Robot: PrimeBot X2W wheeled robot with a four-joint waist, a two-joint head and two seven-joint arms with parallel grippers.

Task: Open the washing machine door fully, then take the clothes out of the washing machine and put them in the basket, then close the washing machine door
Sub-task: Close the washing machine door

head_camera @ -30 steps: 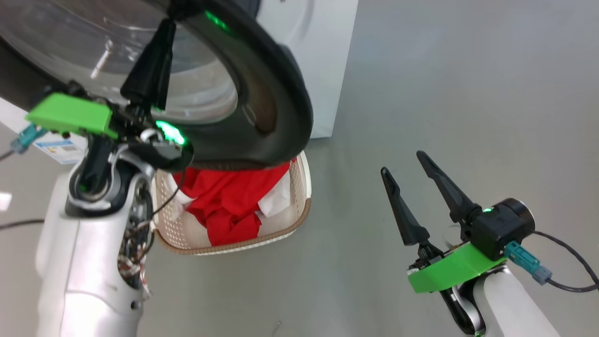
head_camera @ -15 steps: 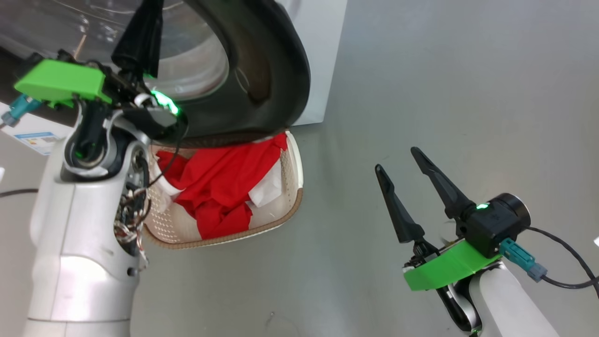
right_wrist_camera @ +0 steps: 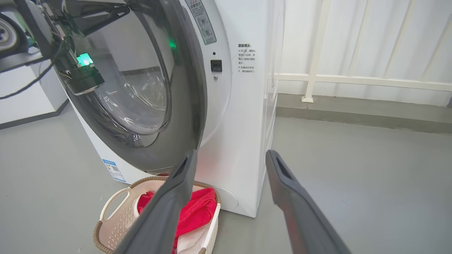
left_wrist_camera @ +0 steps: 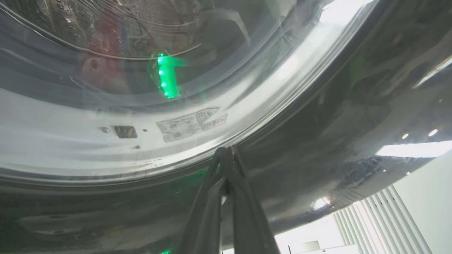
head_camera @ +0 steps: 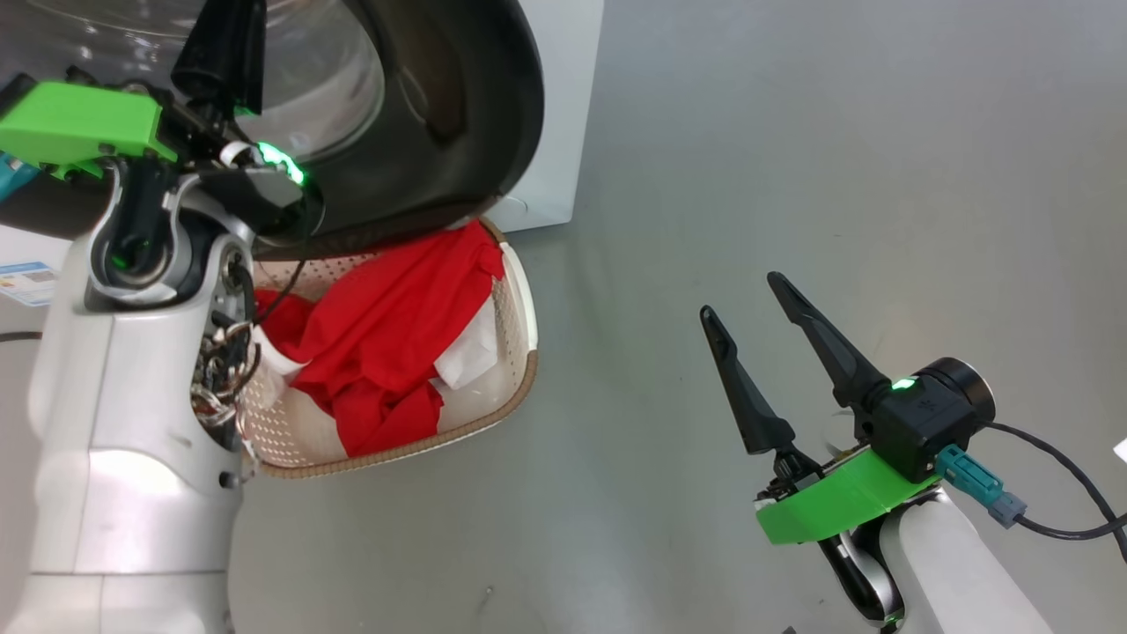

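Note:
The washing machine door [head_camera: 458, 132] stands ajar in front of the white washing machine [right_wrist_camera: 240, 123], its black rim [left_wrist_camera: 335, 123] around the clear glass bowl [left_wrist_camera: 141, 70]. My left gripper [left_wrist_camera: 226, 152] is shut, with its tips against the door's rim at the edge of the glass. In the head view the left gripper [head_camera: 231, 26] reaches up onto the door. Red and white clothes [head_camera: 379, 343] lie in the cream basket [head_camera: 519, 387] on the floor below the door. My right gripper [head_camera: 740, 295] is open and holds nothing, out to the right over bare floor; the right gripper [right_wrist_camera: 231, 155] points toward the machine's corner.
The basket [right_wrist_camera: 116, 218] sits right against the machine's foot, partly under the door. Grey floor [head_camera: 792, 132] stretches to the right. A white railing [right_wrist_camera: 353, 79] runs along the wall behind. A blue label [right_wrist_camera: 114, 169] is on the machine's lower front.
The head camera has shifted. Against the basket and the machine, the door has swung closer to the machine, with my shut left gripper moving along on it. The right gripper has stayed open and nearly still.

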